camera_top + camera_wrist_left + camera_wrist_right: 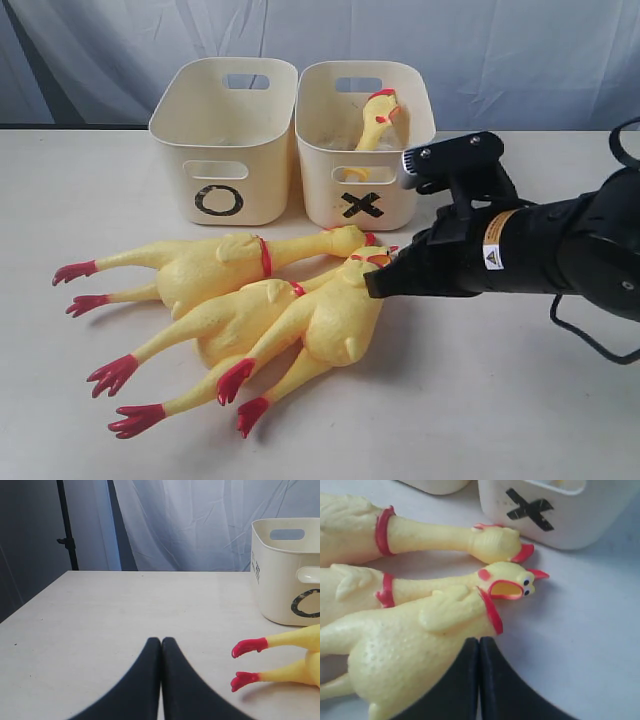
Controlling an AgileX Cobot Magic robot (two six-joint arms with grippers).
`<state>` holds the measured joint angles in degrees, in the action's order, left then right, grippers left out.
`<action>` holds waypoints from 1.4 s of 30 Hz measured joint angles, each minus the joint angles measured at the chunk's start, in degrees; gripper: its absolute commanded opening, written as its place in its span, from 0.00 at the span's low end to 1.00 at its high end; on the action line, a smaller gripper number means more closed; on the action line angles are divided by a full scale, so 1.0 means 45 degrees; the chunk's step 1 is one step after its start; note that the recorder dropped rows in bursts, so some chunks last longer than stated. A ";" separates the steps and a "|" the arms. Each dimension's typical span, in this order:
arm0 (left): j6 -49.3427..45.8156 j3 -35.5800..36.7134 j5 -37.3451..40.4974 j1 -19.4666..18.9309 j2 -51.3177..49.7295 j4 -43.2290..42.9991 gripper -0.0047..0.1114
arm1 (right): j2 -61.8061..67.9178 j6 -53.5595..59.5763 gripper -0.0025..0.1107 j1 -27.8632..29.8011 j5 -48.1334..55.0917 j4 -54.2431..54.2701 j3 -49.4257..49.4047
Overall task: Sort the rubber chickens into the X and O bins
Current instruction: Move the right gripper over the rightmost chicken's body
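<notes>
Three long-legged rubber chickens (pixel 240 310) lie nearest on the table (pixel 500 400), side by side, red feet leftward, heads rightward, yellow with red neck bands. Left gripper (pixel 161 641) hovers beside two red feet, jaws pressed together, empty. Behind stand the O bin (pixel 180 150) and, just beside it, the X bin (pixel 325 190), a fourth chicken (pixel 375 125) upright inside. Right gripper (pixel 372 283) reaches in slanting down from the right, jaws pressed together, tip at the neck of the front chicken (pixel 325 330).

I see the O bin (pixel 222 140) and X bin (pixel 365 160) side by side near the table's (pixel 480 410) far edge, O on the left. One chicken (pixel 376 122) stands inside the X bin. Three chickens (pixel 245 318) lie together in front of the bins, feet toward the left edge.
</notes>
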<state>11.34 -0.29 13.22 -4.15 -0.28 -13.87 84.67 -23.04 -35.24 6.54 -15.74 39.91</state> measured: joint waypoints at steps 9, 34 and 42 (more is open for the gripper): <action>0.0000 0.0000 0.0000 0.0000 0.0000 0.0000 0.04 | 0.0000 0.3684 0.01 -0.0434 0.0554 0.1152 0.0000; 0.0000 0.0000 0.0000 0.0000 0.0000 0.0000 0.04 | 0.0288 0.9947 0.64 -0.2641 0.0399 0.1722 0.0051; 0.0000 0.0000 0.0000 0.0000 0.0000 0.0000 0.04 | 0.0776 0.6124 0.63 -0.2596 -0.0113 0.3747 0.0051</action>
<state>11.34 -0.29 13.22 -4.15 -0.28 -13.87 88.16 4.52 -46.92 6.03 1.12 40.14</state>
